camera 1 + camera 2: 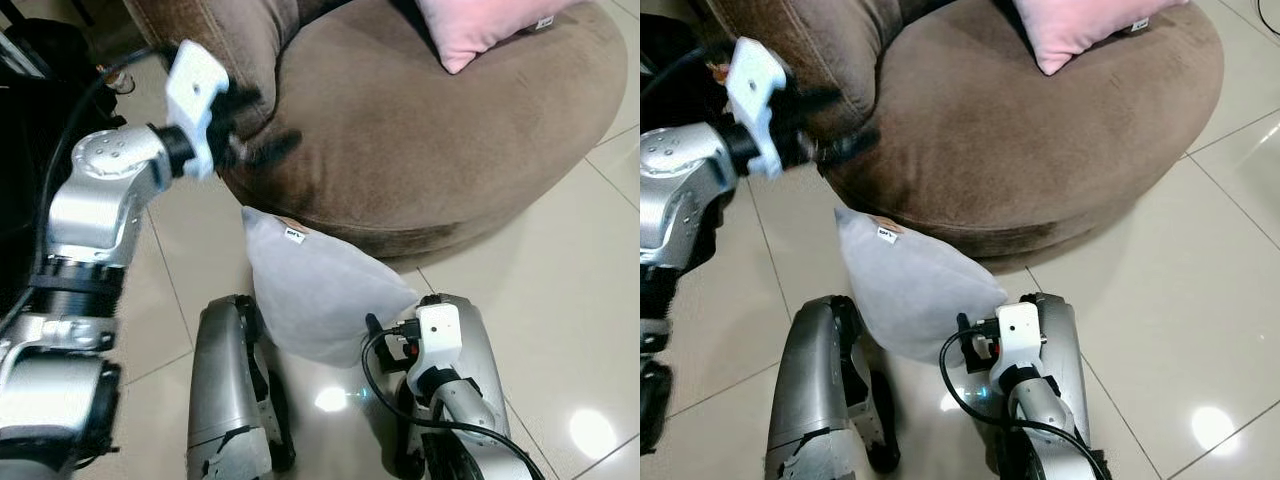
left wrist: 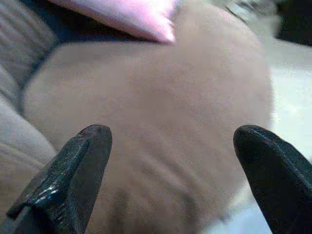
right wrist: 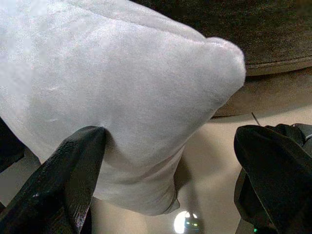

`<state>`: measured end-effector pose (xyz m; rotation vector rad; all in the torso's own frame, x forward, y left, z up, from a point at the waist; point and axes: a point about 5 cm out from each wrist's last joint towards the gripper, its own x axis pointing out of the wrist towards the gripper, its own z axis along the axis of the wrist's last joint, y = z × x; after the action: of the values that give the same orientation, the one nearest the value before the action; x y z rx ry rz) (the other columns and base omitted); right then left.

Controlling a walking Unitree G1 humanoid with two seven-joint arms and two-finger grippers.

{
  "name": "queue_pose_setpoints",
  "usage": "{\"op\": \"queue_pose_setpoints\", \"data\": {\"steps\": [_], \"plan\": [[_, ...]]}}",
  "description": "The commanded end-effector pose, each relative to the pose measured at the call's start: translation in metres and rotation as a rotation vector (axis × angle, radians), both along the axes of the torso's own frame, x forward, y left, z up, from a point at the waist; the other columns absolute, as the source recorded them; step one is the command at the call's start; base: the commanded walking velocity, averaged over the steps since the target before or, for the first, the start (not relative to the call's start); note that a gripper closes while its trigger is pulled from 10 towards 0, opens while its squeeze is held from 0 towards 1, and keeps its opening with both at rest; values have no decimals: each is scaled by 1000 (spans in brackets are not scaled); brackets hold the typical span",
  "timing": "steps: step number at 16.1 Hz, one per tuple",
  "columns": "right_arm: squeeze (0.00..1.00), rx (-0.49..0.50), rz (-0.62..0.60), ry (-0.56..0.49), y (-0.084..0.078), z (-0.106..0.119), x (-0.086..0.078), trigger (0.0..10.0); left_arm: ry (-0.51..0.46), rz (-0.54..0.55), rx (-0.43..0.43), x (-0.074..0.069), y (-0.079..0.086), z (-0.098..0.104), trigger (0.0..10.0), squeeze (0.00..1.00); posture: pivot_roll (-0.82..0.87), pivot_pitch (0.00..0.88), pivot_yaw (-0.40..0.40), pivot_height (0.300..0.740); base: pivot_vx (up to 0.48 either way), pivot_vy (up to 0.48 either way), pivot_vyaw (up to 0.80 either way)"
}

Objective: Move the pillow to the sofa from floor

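Before me on the tiled floor (image 1: 590,290) sits the round brown sofa (image 1: 420,150), with a pink cushion (image 1: 480,25) already resting on its seat. Leaning against the sofa's base, between my legs, is the grey pillow (image 1: 320,290), not yet lifted. My left tool (image 1: 250,130) is raised beside the sofa's edge, released and holding nothing. My right tool (image 3: 168,161) is down at the pillow's corner, spread wide, one finger (image 3: 73,170) pressing the fabric, the other apart from it. I judge that closing here could catch only a loose corner, so the soft pillow may slip free or sag during the lift.
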<state>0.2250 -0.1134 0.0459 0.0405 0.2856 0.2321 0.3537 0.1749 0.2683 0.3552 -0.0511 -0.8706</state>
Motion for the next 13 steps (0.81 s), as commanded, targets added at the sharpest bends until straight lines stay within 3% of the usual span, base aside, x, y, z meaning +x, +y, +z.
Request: {"op": "queue_pose_setpoints", "data": {"steps": [1, 6, 11, 12, 13], "plan": [[0, -22, -39, 140, -9, -27, -19, 10000, 55, -69, 39, -6, 0, -9, 10000, 1000, -104, 310, 126, 472, 0, 0, 0], [0, -14, -46, 140, -5, -27, -18, 10000, 229, -267, 134, -20, -4, -37, 10000, 1000, -103, 305, 143, 472, 0, 0, 0], [0, -1, -56, 136, -1, -27, -19, 10000, 355, -309, 240, -19, -3, -74, 10000, 1000, -109, 311, 166, 472, 0, 0, 0], [0, 1, -58, 137, 0, -27, -20, 10000, 373, -312, 255, -18, -2, -80, 10000, 0, -113, 314, 170, 472, 0, 0, 0], [0, 3, -60, 139, 1, -27, -21, 10000, 387, -306, 278, -17, -1, -87, 10000, 0, -114, 314, 171, 472, 0, 0, 0]]}}
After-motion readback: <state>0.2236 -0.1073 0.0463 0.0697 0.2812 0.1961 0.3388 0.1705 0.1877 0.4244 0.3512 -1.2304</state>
